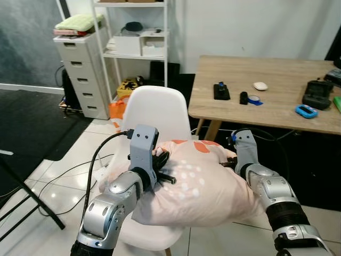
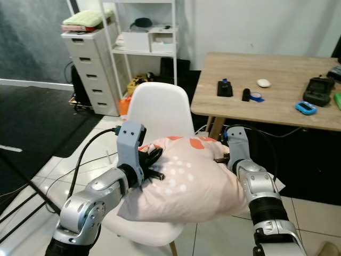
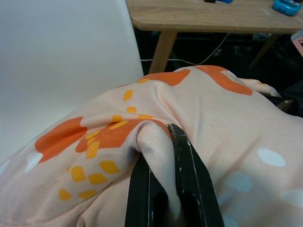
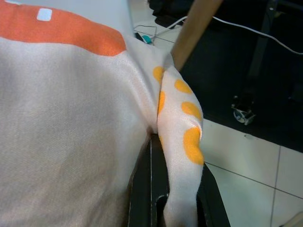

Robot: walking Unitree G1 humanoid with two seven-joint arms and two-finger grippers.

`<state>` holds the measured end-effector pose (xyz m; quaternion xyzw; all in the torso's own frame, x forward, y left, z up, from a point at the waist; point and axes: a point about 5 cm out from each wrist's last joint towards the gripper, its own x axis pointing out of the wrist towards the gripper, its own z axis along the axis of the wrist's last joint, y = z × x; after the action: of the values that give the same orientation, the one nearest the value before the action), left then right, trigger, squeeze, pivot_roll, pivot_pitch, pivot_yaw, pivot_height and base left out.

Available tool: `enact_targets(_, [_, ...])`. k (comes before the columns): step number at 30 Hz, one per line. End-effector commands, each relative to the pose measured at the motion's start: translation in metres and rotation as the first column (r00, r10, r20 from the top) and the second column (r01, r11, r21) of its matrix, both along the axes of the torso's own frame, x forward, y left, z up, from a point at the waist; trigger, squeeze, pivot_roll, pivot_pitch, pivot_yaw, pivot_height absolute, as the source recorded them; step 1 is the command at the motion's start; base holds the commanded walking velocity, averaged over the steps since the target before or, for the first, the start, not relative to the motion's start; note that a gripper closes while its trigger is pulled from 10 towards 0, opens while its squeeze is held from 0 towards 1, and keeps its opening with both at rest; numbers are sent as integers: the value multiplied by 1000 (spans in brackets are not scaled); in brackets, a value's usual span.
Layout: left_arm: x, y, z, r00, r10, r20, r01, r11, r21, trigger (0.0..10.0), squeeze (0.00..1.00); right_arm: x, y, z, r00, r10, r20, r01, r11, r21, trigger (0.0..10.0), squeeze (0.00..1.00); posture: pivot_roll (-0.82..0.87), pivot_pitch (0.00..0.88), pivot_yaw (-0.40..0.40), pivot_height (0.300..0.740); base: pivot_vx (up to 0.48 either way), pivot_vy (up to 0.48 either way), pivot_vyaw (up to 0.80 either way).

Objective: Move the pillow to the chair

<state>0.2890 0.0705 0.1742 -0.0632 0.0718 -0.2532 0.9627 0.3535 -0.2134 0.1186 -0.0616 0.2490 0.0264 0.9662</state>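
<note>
Pillow [image 1: 197, 181], pinched at either end by left gripper [image 3: 165, 189] and right gripper [image 4: 177, 198], is held in the air, still being carried to chair [image 1: 160, 109].

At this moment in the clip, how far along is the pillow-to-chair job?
Partly done: the pillow is still being carried to the white chair, held well above its seat. In hand: the left gripper and right gripper each pinch a fold of its fabric. Left: carry it on to the chair, lower it onto the seat, then release both.
</note>
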Motion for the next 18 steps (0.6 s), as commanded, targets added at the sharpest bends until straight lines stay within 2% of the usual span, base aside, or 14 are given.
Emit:
enact_targets(1, [-1,-4,12,997,-19,74,19,1000,-11,10000,0,3,5,7,999,13,44,-13,1000,6,10000,0,-225,19,47,740,0,398,0])
enact_targets(13, [-3,-8,10,997,-34,76,35,999,-13,10000,0,3,9,6,998,23,55,-24,999,21,10000,0,-224,27,51,740,0,392,0])
enact_targets(18, [-4,-7,8,997,-22,72,24,1000,-16,10000,0,3,20,10,993,75,95,-80,995,55,10000,0,-223,30,51,740,0,340,0])
